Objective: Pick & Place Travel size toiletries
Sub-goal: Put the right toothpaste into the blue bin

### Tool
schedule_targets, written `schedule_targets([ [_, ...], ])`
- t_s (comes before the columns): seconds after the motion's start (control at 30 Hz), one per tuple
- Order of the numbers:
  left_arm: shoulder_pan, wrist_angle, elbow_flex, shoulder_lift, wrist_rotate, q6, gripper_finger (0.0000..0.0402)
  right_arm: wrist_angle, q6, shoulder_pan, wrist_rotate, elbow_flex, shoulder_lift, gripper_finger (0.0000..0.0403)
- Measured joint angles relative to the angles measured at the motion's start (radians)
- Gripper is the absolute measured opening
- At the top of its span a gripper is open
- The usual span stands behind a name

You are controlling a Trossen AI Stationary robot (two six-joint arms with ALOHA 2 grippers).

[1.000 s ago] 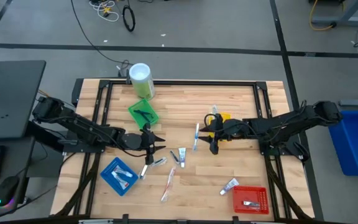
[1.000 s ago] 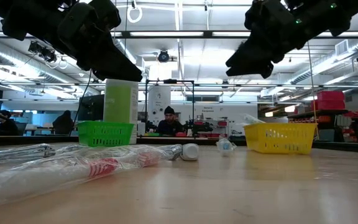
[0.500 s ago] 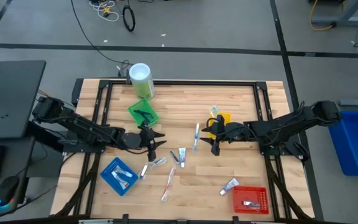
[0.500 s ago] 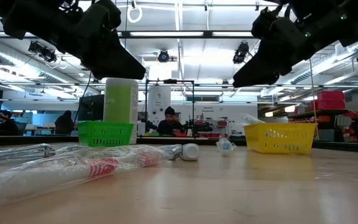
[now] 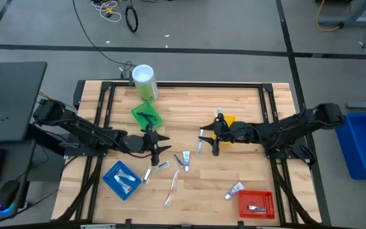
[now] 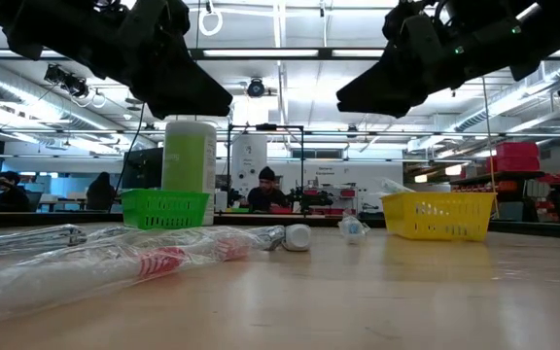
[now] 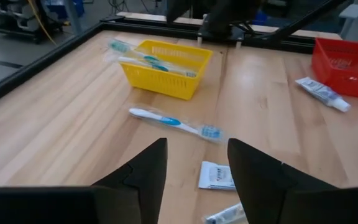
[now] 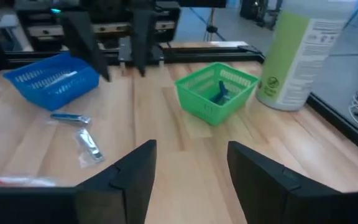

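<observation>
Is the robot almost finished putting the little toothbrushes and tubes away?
Not yet. Some things are already in the blue tray, green tray, yellow tray and red tray. Both tools are open and empty: the left tool and right tool hover mid-table. A blue toothbrush, a pink toothbrush and several tubes are on the table.

Grey floor point(image 5: 234, 32) surrounds the wooden table point(image 5: 189, 102), with cables point(image 5: 110, 9) at 12 o'clock and a blue bin point(image 5: 364, 143) at 3 o'clock (ceiling strip lights point(image 6: 280, 53) glow over distant seated people point(image 6: 263, 190)).
</observation>
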Motion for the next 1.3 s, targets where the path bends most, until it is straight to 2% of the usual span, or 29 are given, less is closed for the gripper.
schedule_targets([
  [0.23, 0.000, 0.000, 0.000, 0.000, 0.054, -0.038, 0.0196, -0.026, 0.034, -0.005, -0.014, 0.000, 0.000, 0.0183],
  [0.43, 0.000, 0.001, 0.000, 0.000, 0.077, -0.044, 0.0204, -0.019, 0.034, -0.005, -0.113, 0.000, 0.000, 0.0168],
  [0.67, -0.008, 0.001, 0.000, 0.000, 0.119, -0.101, 0.0201, -0.019, 0.037, -0.005, -0.113, 0.000, 0.000, 0.0161],
  [0.87, -0.018, 0.000, 0.002, 0.000, 0.114, -0.112, 0.0201, -0.018, 0.038, -0.005, -0.113, 0.000, 0.000, 0.0184],
  [1.03, -0.018, 0.000, 0.056, 0.000, 0.123, -0.107, 0.0201, -0.012, 0.035, -0.005, -0.114, 0.000, 0.000, 0.0213],
  [1.17, -0.034, -0.033, 0.093, 0.000, 0.140, -0.004, 0.0200, -0.015, 0.015, 0.000, -0.200, 0.000, 0.000, 0.0226],
  [1.3, -0.034, -0.080, 0.098, 0.000, 0.072, 0.006, 0.0200, -0.077, -0.004, 0.050, -0.260, 0.037, 0.000, 0.0222],
])
